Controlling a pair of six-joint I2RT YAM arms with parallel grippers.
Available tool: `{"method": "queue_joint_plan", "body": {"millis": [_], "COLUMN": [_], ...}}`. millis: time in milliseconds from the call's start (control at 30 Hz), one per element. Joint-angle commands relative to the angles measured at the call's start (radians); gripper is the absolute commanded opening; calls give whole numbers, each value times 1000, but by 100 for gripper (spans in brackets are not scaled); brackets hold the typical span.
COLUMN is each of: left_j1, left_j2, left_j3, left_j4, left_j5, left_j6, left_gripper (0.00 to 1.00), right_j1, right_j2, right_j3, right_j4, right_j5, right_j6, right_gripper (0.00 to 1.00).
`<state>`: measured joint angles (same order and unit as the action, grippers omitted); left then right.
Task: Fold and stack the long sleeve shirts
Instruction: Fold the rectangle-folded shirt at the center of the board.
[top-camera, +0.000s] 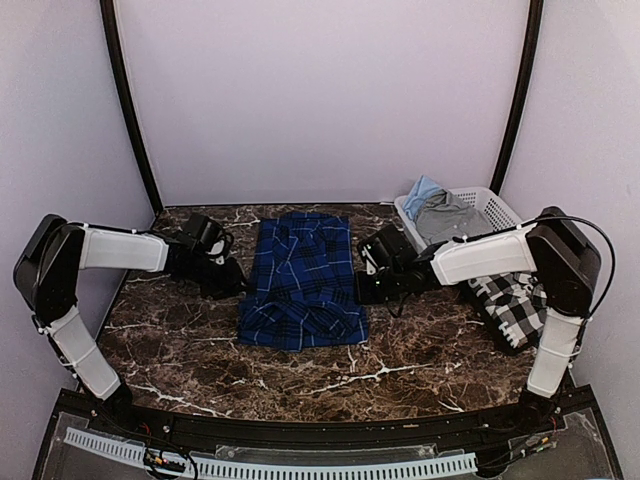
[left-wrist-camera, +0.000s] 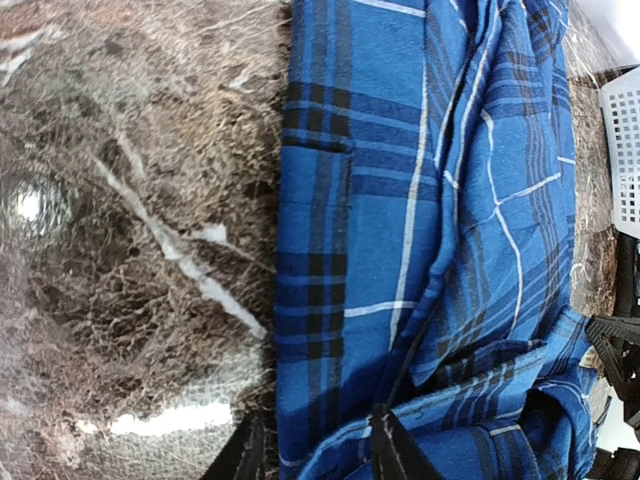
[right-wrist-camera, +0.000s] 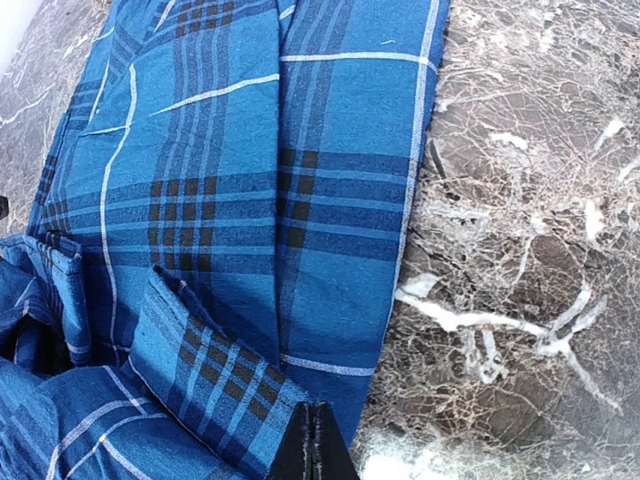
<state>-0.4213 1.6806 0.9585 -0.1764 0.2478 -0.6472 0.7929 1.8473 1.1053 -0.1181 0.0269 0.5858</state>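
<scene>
A royal blue plaid long sleeve shirt (top-camera: 300, 280) lies partly folded in the middle of the marble table, with a sleeve cuff (right-wrist-camera: 215, 375) turned over its near part. My left gripper (top-camera: 238, 279) is at the shirt's left edge. Its jaws (left-wrist-camera: 318, 455) stand open, and the cloth edge (left-wrist-camera: 420, 200) lies between the two fingers. At the shirt's right edge my right gripper (top-camera: 360, 288) is shut. Its tips (right-wrist-camera: 315, 445) rest against the hem, and no cloth shows pinched between them. The black-and-white check shirt (top-camera: 510, 305) lies crumpled at the right, under the right arm.
A white basket (top-camera: 495, 207) at the back right holds grey and light blue clothes, and its corner (left-wrist-camera: 625, 150) shows in the left wrist view. Bare marble (top-camera: 180, 340) lies left of and in front of the blue shirt. Curtain walls close in the back and sides.
</scene>
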Motion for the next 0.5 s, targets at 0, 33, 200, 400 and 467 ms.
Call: {"method": "queue_joint_plan", "body": {"millis": [0, 33, 200, 400, 467], "left_j1": [9, 10, 12, 10, 8], "left_j2": [-44, -44, -29, -34, -45], "left_j3": [-41, -46, -61, -79, -85], "left_j4": [-33, -25, 6, 38, 45], "left_j5": [-19, -16, 44, 124, 141], "left_j6": [-11, -15, -31, -54, -57], "left_gripper": [36, 37, 36, 27, 23], "right_j1": [6, 6, 6, 6, 6], "right_j2": [-13, -12, -8, -7, -7], "right_j3": [-6, -7, -6, -5, -3], "right_j4": [32, 33, 36, 36, 36], "right_j5": [13, 12, 9, 8, 7], "right_j6": [12, 12, 17, 17, 17], "right_gripper": [0, 0, 0, 0, 0]}}
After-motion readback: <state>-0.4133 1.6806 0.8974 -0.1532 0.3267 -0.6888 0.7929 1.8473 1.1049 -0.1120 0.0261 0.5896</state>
